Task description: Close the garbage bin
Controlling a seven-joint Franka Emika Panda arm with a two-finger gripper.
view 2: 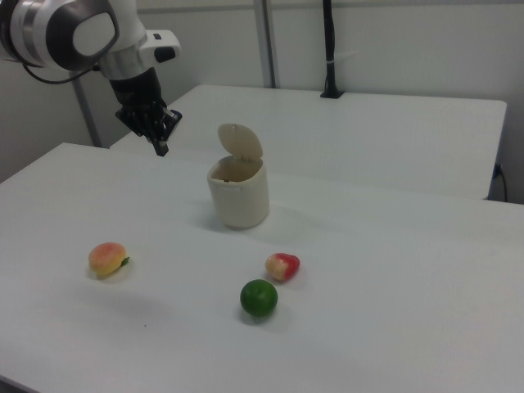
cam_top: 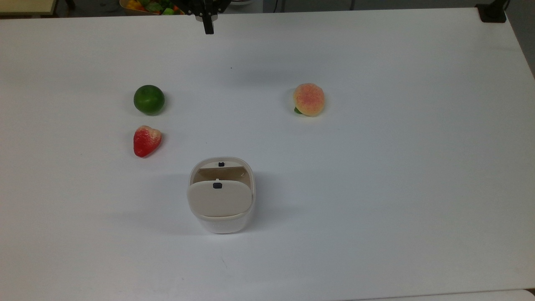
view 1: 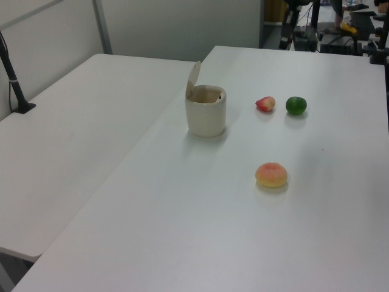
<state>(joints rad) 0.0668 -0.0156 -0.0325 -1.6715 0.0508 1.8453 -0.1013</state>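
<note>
The garbage bin (cam_top: pixel 220 195) stands on the white table (cam_top: pixel 376 167), its lid (view 2: pixel 241 141) raised upright on its hinge; in the top view the lid covers most of the opening, so only part of the inside shows. The gripper (cam_top: pixel 208 28) hangs high over the table's far edge, its upper part cut off at the top view's top edge, fingers clenched together with nothing between them. A strawberry (cam_top: pixel 146 141), lime (cam_top: pixel 149 99) and peach (cam_top: pixel 309 99) lie apart.

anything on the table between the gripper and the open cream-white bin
Nothing: in the top view the white table is bare between the black gripper and the cream-white plastic bin; the fruits lie off to both sides.
</note>
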